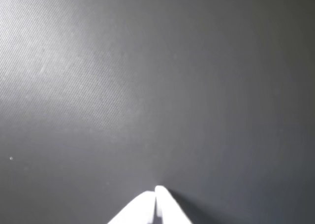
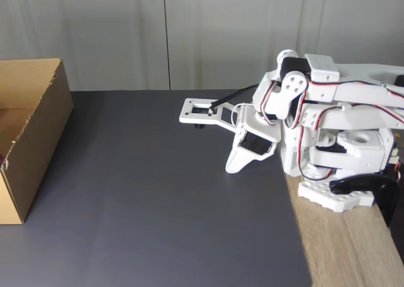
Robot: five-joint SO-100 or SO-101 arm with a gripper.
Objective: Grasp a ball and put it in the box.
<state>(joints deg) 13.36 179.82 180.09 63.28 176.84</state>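
Observation:
The brown cardboard box [image 2: 39, 132] stands at the left edge of the fixed view with its top open, and part of it is cut off by the frame. The ball is out of view. My white arm is folded low at the right of the mat, far from the box. Its gripper [image 2: 233, 168] points almost level, with its tip on or just above the mat. In the wrist view the two white fingertips of the gripper [image 1: 156, 193] meet at the bottom edge, shut with nothing between them, over bare dark mat.
A dark grey mat [image 2: 158, 205] covers the table between arm and box. To the right lies bare wooden tabletop [image 2: 347, 255], where the arm's base is held by a black clamp [image 2: 369, 191]. A white bracket [image 2: 202, 113] juts left from the arm.

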